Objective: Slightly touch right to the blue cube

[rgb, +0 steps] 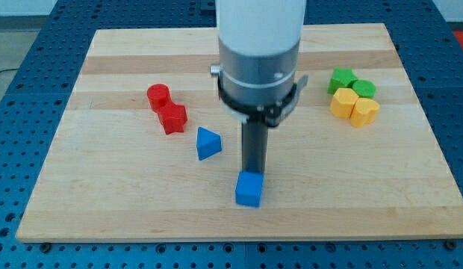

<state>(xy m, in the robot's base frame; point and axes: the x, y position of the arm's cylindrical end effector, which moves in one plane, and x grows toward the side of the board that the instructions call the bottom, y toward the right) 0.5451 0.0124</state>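
Blue cube: the blue cube (249, 189) sits near the view's bottom edge of the bench (104, 202), about midway across, apart from every other block.
Tip: the rod comes straight down just behind the cube; its tip (253, 173) meets the cube's upper back edge from the view's top side, touching it or all but touching. The very end is partly hidden by the cube.
Jaws: the arm has no jaws, only the rod, so nothing is held.
Risk, wrong side: the task asks for a light touch at the cube's right, and the tip stands behind it instead. A push from here would likely send the cube toward the view's bottom edge.
Risk, too much force: the cube looks light and free to slide, so a firm nudge would probably shift or turn it.
Neighbours: a blue triangular block (208, 143) lies up and to the view's left; a red cylinder (158, 96) and another red block (172, 118) touch further left. Green blocks (351, 81) and yellow blocks (354, 106) cluster at the view's upper right, well apart.
Surface: pale wooden board, smooth, with faint plank stripes.
Room: a blue perforated table surrounds the board.
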